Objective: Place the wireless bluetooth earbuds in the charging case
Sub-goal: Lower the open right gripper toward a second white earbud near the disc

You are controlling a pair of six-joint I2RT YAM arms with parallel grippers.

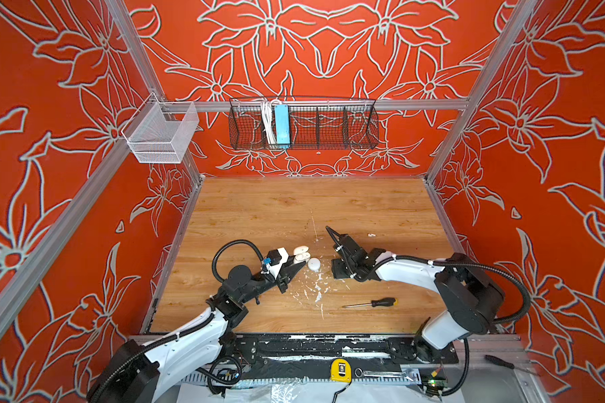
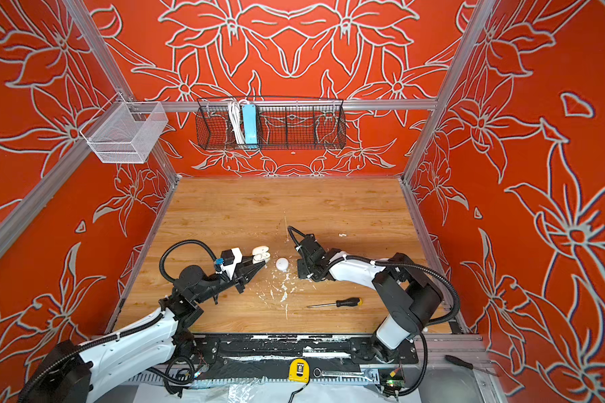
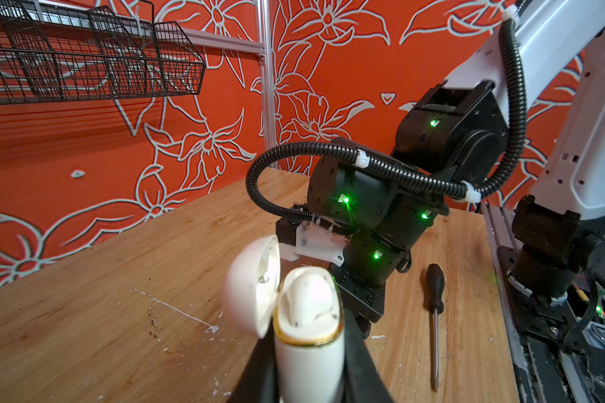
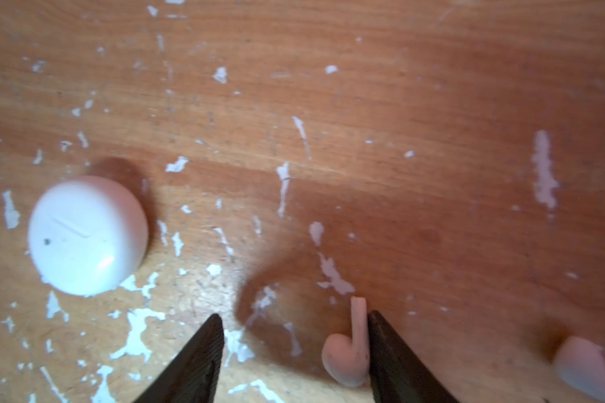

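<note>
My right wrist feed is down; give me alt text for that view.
The right gripper hangs open over the paint-flecked wooden table, with a white earbud between its jaws, against one finger, unclamped. A round white object lies apart from it; a blurred white object sits at the frame's edge.

Robotics laboratory test cell. An aluminium frame (image 1: pixel 416 104) lined with red floral-print panels (image 1: pixel 329 42) encloses a paint-flecked wooden surface (image 1: pixel 294 209). The left arm (image 1: pixel 189 345) and right arm (image 1: pixel 406 270) stand on a black base rail (image 1: pixel 329 345). A black wire basket (image 1: pixel 329 129) hangs from the frame. A screwdriver (image 1: pixel 374 303), wrench (image 1: pixel 385 374) and tape measure (image 1: pixel 340 370) lie about.
</note>
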